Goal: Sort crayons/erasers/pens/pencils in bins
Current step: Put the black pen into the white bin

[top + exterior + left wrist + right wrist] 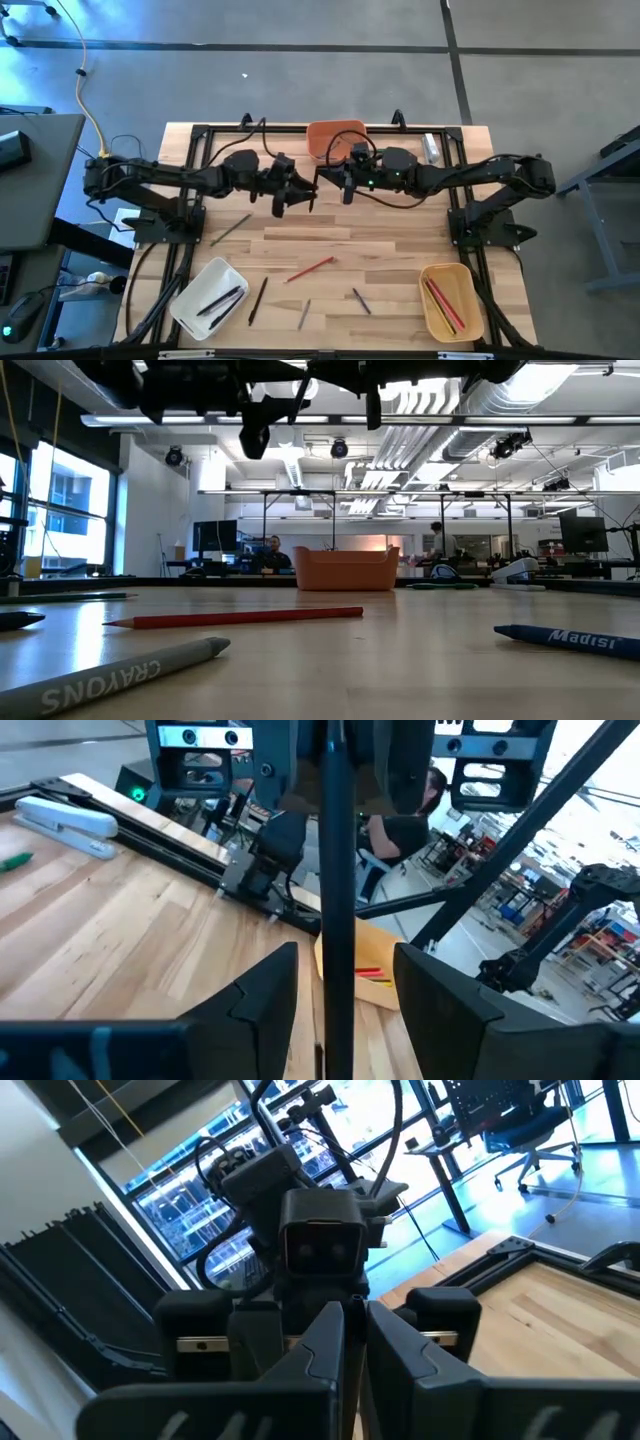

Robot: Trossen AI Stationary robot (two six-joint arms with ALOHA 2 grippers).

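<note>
Above the table's far middle my two grippers face each other. My right gripper (338,185) (352,1315) is shut on a thin black stick (337,900), a pen or pencil. My left gripper (300,195) (345,950) is open, with a finger on either side of that stick and not touching it. The orange bin (335,138) stands at the far edge. At the near left is the white bin (210,298), holding dark sticks. At the near right is the tan-yellow bin (448,298), holding red ones. A red pencil (310,268) lies flat mid-table. My right gripper pinches the black stick (337,810) between its two shut fingers, reaching in level from the table's right side and lying across it. The stick slants front to back, its near end lower, clear of the table. Its free length runs between my left gripper's open fingers. The exact spot held is hidden.
Loose sticks lie on the near half: a grey one (230,228), a black one (258,298), a grey one (303,313) and a dark one (360,300). A grey crayon (110,675) and a blue crayon (570,638) lie nearest the low camera. A stapler (432,148) rests at the far right.
</note>
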